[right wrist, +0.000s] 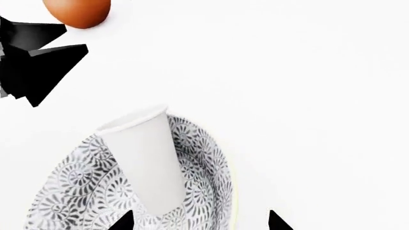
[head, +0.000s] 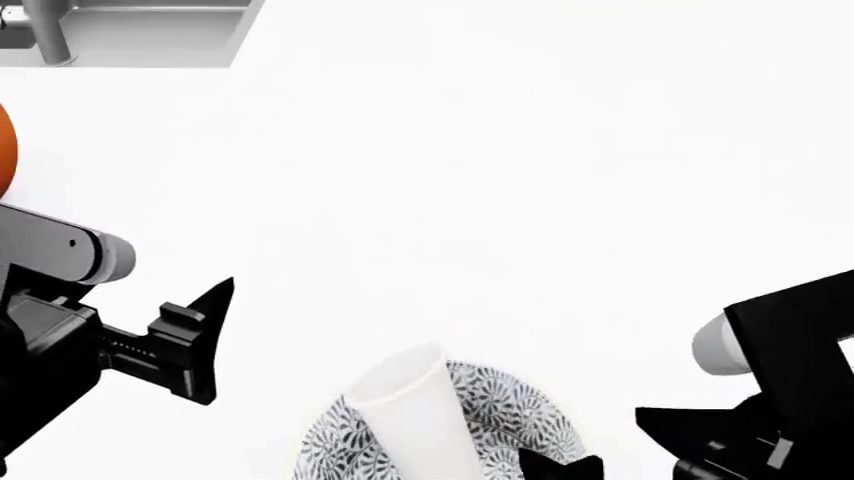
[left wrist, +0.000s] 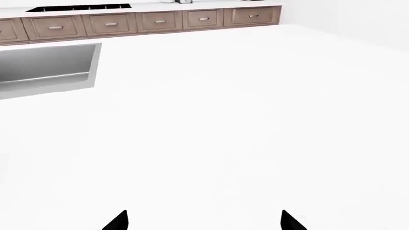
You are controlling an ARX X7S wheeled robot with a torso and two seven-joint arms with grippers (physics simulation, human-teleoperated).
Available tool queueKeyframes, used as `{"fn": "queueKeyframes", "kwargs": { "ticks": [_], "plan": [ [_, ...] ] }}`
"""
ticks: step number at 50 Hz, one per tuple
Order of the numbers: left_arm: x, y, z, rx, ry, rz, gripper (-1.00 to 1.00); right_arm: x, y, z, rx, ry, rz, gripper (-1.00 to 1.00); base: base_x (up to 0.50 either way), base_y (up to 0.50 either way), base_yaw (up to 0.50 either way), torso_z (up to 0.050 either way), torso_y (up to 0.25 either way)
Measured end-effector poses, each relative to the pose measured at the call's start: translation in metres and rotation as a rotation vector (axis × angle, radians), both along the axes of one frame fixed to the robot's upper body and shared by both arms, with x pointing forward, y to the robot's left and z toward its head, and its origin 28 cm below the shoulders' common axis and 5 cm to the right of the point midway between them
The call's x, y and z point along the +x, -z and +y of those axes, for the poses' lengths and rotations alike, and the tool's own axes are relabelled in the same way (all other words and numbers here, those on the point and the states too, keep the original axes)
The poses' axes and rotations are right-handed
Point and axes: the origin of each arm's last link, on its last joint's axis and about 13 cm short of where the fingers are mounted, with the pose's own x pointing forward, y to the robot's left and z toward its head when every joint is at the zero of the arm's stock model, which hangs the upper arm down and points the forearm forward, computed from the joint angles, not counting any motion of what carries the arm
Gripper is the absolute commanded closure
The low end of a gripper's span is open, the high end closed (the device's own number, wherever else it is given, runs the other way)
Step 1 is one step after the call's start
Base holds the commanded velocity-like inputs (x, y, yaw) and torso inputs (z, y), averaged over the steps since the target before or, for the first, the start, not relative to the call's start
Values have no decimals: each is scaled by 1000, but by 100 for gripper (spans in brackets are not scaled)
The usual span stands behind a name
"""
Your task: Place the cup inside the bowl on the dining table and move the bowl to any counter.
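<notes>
- Black against the white top, the left gripper (head: 200, 335) hovered at about nine o'clock of the bowl (head: 514, 415) in the head view, well apart from it; its fingers stood wide with nothing between them, as the left wrist view's two bare tips over blank surface confirmed.
- That idle, spread pose looked like waiting: the left arm had no part of the load and kept clear of the dish.
- An orange round object (right wrist: 76, 12) lay just beyond the left gripper, apart from bowl and cup, and seemed irrelevant to the job.
- A steel sink (left wrist: 48, 69) was sunk into the white surface (head: 534, 150) at about eleven o'clock in the head view, and wooden drawer fronts (left wrist: 160, 21) ran beyond it in the left wrist view.
- The cup (head: 414, 415) leaned tilted inside the bowl, base down in the well and mouth resting toward twelve o'clock over the rim, since a tall tumbler cannot lie flat in a rounded dish.
- So the nesting step appeared done; carrying the bowl was what I judged remained.
- The right gripper (right wrist: 201, 221) sat at the bowl's four o'clock side, fingers parted widely astride the rim and not gripping, probably lining up a rim pinch.
- A careless lift could tip the leaning cup out.
</notes>
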Motion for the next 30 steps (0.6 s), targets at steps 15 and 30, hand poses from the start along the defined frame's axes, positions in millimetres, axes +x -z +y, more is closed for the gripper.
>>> {"fn": "queueKeyframes", "kwargs": {
  "ticks": [15,30],
  "plan": [
    [-5,1,8,-3,-10,0,-100,13,24,-2,115,60,76,-100,0,0,0,0,0],
    [-8,2,16,-2,-14,4,-100,29,40,3,154,55,133,-100,0,0,0,0,0]
  ]
}}
